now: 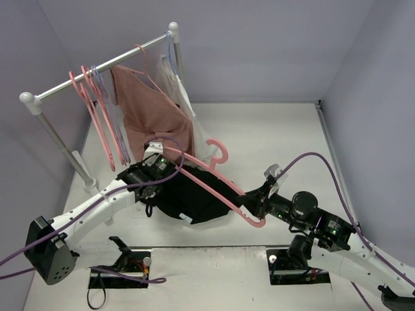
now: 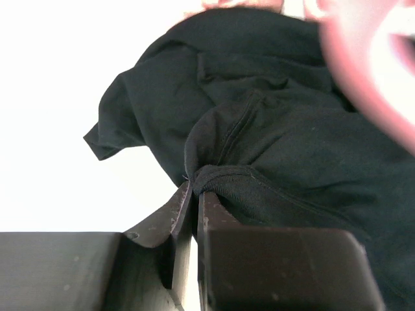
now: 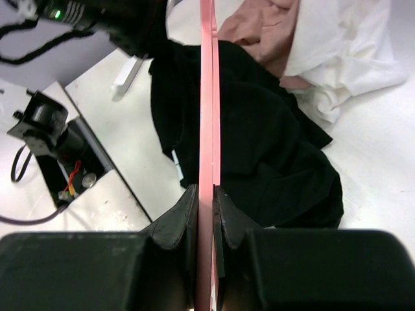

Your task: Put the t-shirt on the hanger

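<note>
The left jaws are clenched on a bunched fold of the t-shirt. The black knit is gathered into a tight twist where the two dark, matte fingers meet, and a stitched seam curves up from the pinch. The cloth is soft, limp and creased, with one sleeve sticking out to the side.

The right jaws are clamped on the hanger, pressing both faces of a thick, smooth pink plastic bar. From that wrist it shows edge-on, as a narrow strip.

From above, the triangular frame slants across the t-shirt, which lies crumpled on the desk between the two arms. The rounded corner sits at the right jaws and the curved hook points away from the bases. Whether any part of the frame sits inside the shirt is unclear. In the left wrist view the hanger is only a pale pink blur at the upper right, and the desk is washed out to white.

The left arm stretches low and diagonally forward from its base, wrist at the foot of the dusty-pink garment, beside the white garment on the rail. The right arm reaches leftward, cut off at the lower right corner.
</note>
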